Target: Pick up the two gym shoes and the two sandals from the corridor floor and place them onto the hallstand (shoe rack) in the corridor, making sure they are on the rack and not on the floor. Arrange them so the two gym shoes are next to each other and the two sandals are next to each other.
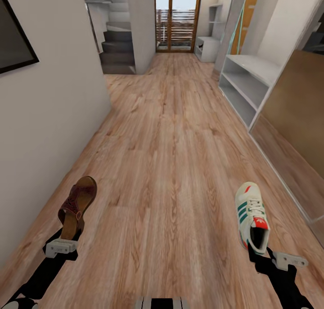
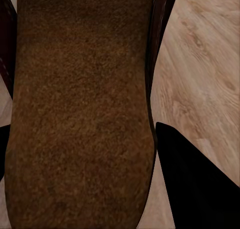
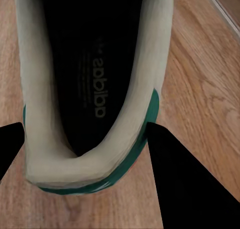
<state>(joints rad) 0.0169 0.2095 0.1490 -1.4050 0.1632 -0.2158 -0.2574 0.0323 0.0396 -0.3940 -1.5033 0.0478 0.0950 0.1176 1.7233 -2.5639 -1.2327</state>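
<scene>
even bright simulator light, daylight glow from the far glass door (image 1: 178, 16), faint shadows, soft blur, wide-angle stretch at edges

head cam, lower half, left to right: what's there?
Wall → left claw shut on sandal → bare corridor floor → gym shoe held by right claw

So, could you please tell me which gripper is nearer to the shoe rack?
Right. The right gripper, holding a sneaker, is on the same side of the corridor as the shoe rack. The left gripper, holding a sandal, is by the opposite wall.
</scene>
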